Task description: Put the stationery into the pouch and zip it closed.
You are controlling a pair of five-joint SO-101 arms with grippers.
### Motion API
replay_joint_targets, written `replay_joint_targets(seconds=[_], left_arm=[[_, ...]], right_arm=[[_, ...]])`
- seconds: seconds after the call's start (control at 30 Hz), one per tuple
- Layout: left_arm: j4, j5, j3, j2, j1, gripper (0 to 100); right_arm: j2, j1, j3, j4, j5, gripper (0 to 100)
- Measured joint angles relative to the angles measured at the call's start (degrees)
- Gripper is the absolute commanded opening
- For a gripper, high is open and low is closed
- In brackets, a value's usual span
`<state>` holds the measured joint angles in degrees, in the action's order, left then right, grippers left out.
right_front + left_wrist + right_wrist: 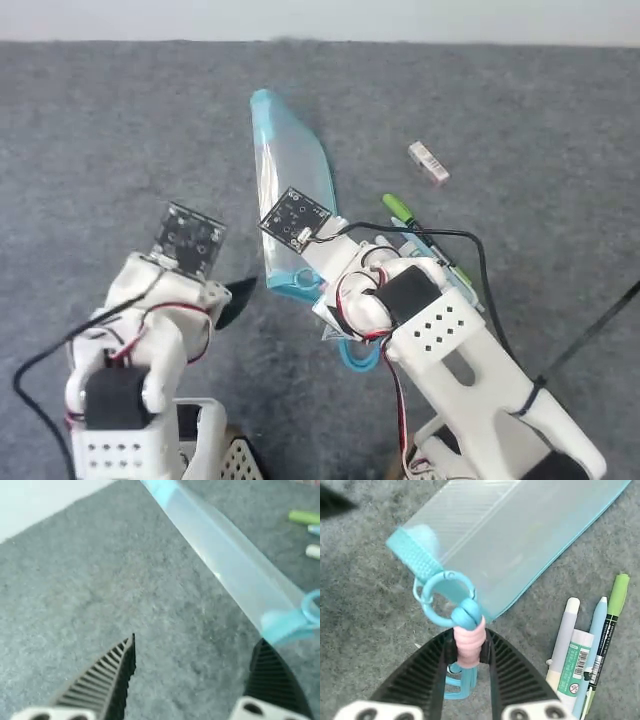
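Pouch (520, 535) of floppy translucent blue plastic lies on the grey surface (360, 605), my right gripper (468, 636) clenched on its pink zip-pull charm (469, 652), left gripper (196, 642) released beside it, where I'd pinch the stiffer edge.

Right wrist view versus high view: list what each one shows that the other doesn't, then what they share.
Right wrist view: the pink coiled strap, clamped in the shut right tool.
High view: the small white rectangular eraser, lying apart on the grey felt table cover, and the left arm's white body.
Shared: the translucent blue flat plastic pouch and the green-capped pen beside it.
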<state>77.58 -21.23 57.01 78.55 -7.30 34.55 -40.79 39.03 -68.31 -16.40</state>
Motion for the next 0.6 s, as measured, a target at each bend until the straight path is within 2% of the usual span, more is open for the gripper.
replay_joint_targets(seconds=[0.3, 0.4, 0.6], left_arm=[[0.0, -1.9, 6.1, 1.9, 7.5, 35], [-0.1, -1.9, 6.1, 2.1, 8.3, 35], [-5.6, -1.9, 7.6, 2.2, 7.9, 33]], right_arm=[[0.0, 0.0, 0.1, 0.5, 2.3, 0.7], [0.0, 0.0, 0.1, 0.5, 2.3, 0.7], [0.0, 0.0, 0.1, 0.5, 2.3, 0.7]])
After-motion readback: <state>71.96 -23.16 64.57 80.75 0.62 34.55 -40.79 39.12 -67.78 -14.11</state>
